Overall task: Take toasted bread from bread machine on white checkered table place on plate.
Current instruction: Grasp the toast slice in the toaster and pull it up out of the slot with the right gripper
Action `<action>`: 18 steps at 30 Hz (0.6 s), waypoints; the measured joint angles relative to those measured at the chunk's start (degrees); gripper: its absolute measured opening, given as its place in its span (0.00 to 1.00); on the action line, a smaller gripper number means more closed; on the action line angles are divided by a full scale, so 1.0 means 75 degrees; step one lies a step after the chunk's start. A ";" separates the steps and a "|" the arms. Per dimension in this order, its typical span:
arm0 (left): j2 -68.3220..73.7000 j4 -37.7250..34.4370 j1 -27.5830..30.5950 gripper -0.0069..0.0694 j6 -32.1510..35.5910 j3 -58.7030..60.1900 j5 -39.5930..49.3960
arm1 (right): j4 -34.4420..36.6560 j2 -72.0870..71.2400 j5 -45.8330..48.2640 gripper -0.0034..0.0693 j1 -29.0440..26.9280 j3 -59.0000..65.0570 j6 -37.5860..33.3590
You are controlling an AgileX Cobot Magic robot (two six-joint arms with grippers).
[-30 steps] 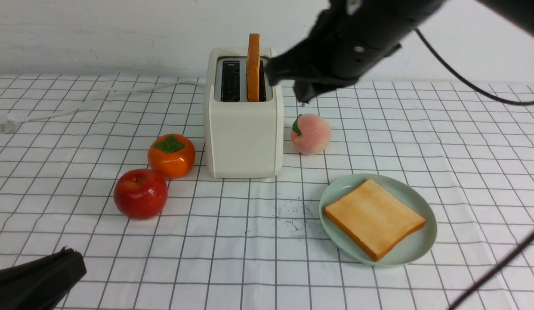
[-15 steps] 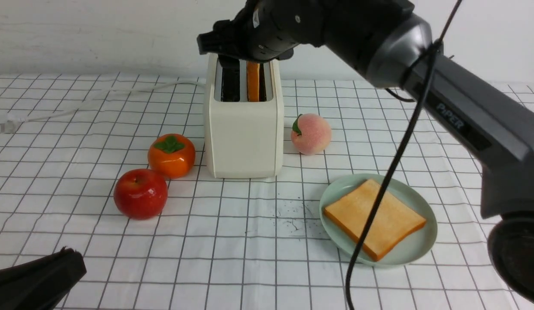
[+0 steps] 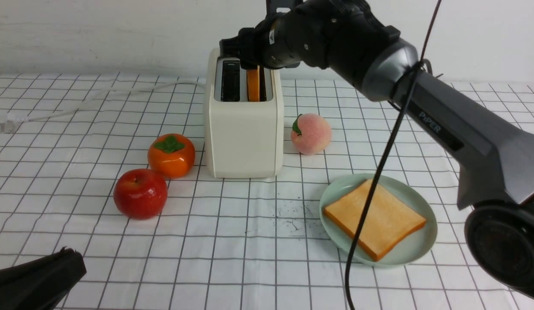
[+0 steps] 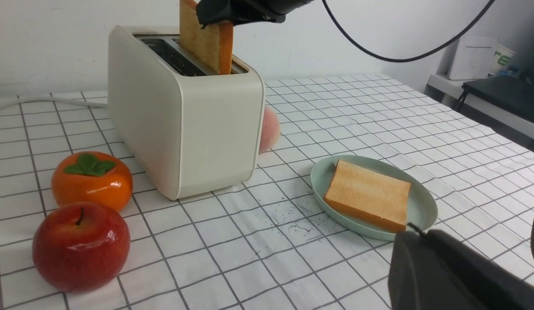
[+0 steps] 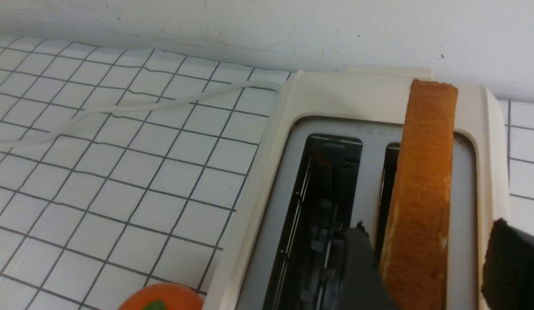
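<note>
Nearest the robot, the left pincer (image 3: 38, 280) is held high over the desk (image 3: 249, 267), clenched and well apart from everything else. Beyond it the plate (image 3: 415, 247) already carries one slice of toasted bread (image 3: 391, 217), lying flat and covering most of it. That is the first worry: a second slice has little bare plate to land on, so it may overhang the rim or slide off the first.

An apple (image 3: 140, 193) and a persimmon (image 3: 171, 155) sit on the robot's left of the bread machine (image 3: 243, 137), out of the likely path. The peach (image 3: 310, 133) stands just beside the machine, between it and the plate, and a low carry could knock it.

Farthest, the standing slice (image 5: 424, 193) rises upright from the slot on the robot's right side. The right pincer (image 5: 430, 258) is released and straddles it from above. One finger (image 5: 361, 267) is close against its face, over the grey strip between the slots. The other finger (image 5: 512, 258) stands apart from its far face. If the jaws close this unevenly, I judge the slice could be pushed askew and jam in the slot. It could also be nipped only near its top edge and slip on the lift.
</note>
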 joint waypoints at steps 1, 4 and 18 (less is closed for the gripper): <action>0.0000 0.0000 0.0000 0.09 0.0000 0.0000 0.0000 | 0.0000 0.0029 -0.0024 0.57 0.0000 0.0000 0.0017; 0.0000 0.0000 0.0000 0.09 0.0000 0.0000 0.0000 | 0.0000 0.0037 -0.0061 0.57 0.0014 0.0000 0.0018; 0.0000 0.0000 0.0000 0.09 0.0000 0.0000 0.0000 | -0.0029 0.0103 -0.0192 0.44 0.0022 -0.0039 0.0018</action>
